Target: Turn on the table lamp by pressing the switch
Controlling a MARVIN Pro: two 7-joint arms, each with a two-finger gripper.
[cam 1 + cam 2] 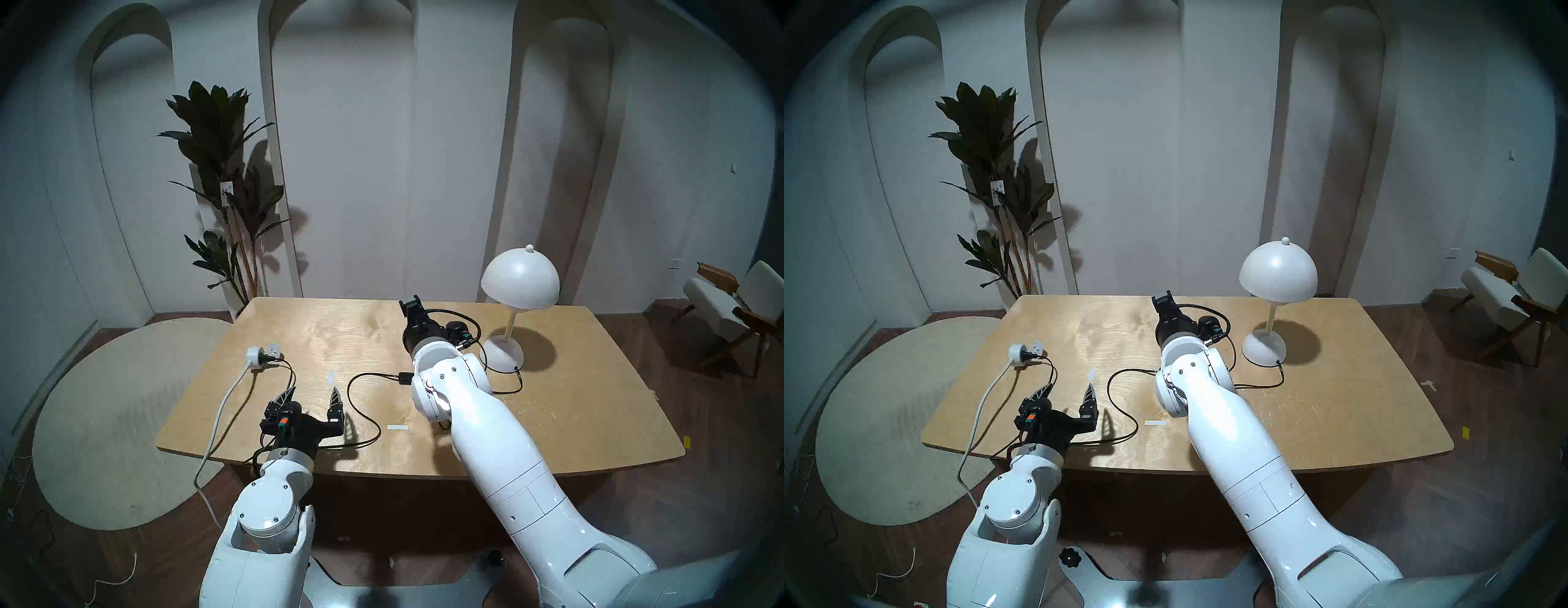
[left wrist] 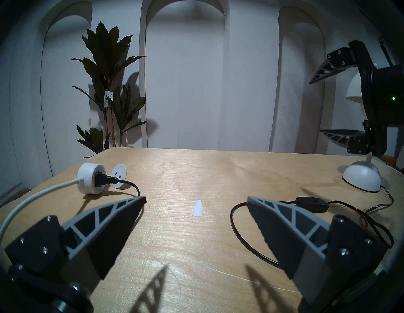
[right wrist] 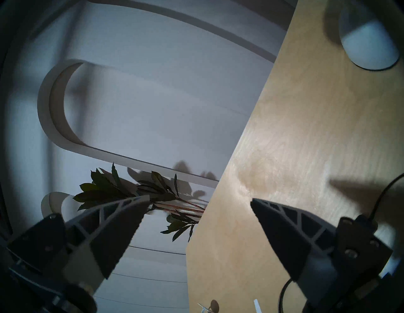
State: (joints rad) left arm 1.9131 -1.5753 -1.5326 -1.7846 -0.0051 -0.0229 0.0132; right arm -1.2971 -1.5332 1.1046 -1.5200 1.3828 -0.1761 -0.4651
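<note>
The white table lamp (image 1: 519, 278) stands unlit at the table's back right, its base (image 2: 361, 177) trailing a thin black cord. The black inline switch (image 1: 405, 377) lies on the table in front of it, half hidden by my right arm; in the left wrist view it shows fully (image 2: 311, 204). My right gripper (image 1: 411, 303) is open and empty, turned on its side, in the air beyond the switch and left of the lamp; its jaws show spread in the left wrist view (image 2: 315, 107). My left gripper (image 1: 313, 395) is open and empty near the front edge, left of the switch.
A round white socket adapter (image 1: 259, 354) with a black plug and thick pale cable lies at the table's left. The black cord loops across the wooden table (image 1: 572, 424). Two white tape strips (image 1: 396, 427) mark it. A plant (image 1: 220, 170) stands behind, a chair (image 1: 729, 305) at the right.
</note>
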